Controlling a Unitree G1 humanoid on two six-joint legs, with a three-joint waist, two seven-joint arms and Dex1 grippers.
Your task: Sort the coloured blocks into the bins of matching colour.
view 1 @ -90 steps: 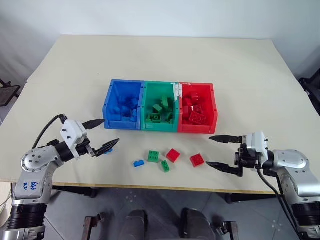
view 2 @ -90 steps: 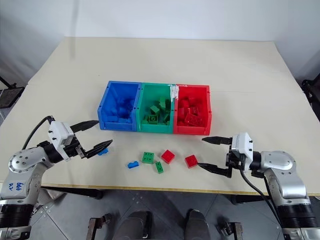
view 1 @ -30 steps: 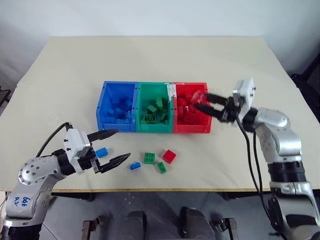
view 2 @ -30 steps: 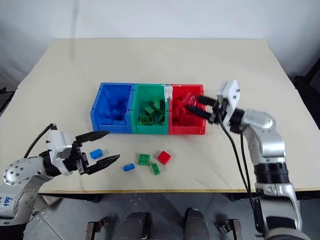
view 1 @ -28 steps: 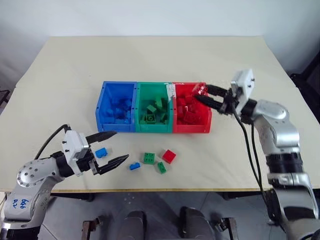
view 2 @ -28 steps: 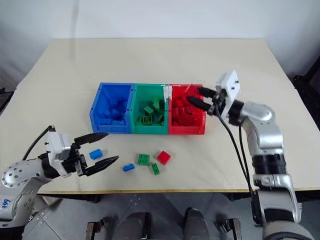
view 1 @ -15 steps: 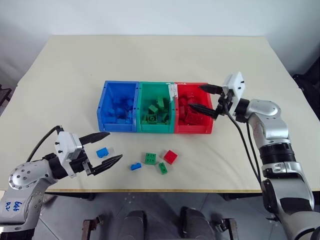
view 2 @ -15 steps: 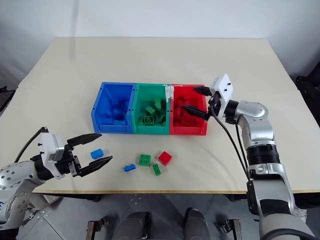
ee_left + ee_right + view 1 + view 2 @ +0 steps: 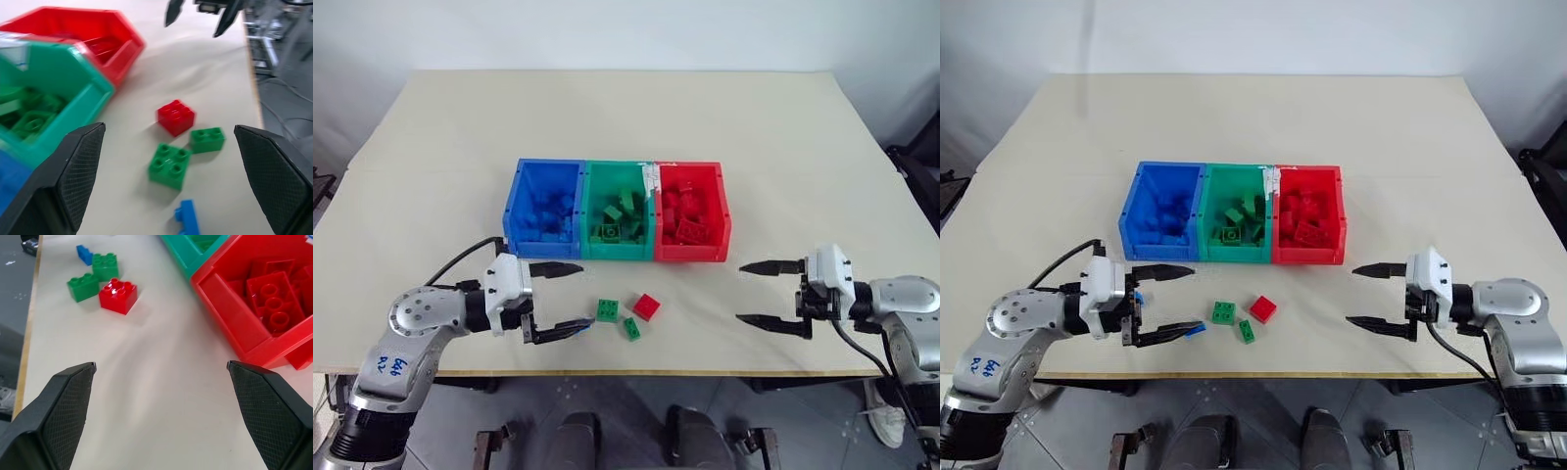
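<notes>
I see both pincers wide, empty: left gripper [image 9: 548,299] straddles a blue brick [image 9: 188,219] near the table's [image 9: 607,117] front edge; closing carelessly could knock it off; right gripper [image 9: 769,294] hovers.

Red block [image 9: 176,117], two green blocks [image 9: 169,165] & two blue ones [image 9: 187,219] lie on table [image 9: 205,68] near bins [image 9: 73,78].

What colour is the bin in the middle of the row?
Green. The middle bin sits between the blue and red ones, clearest in the left eye view.
</notes>
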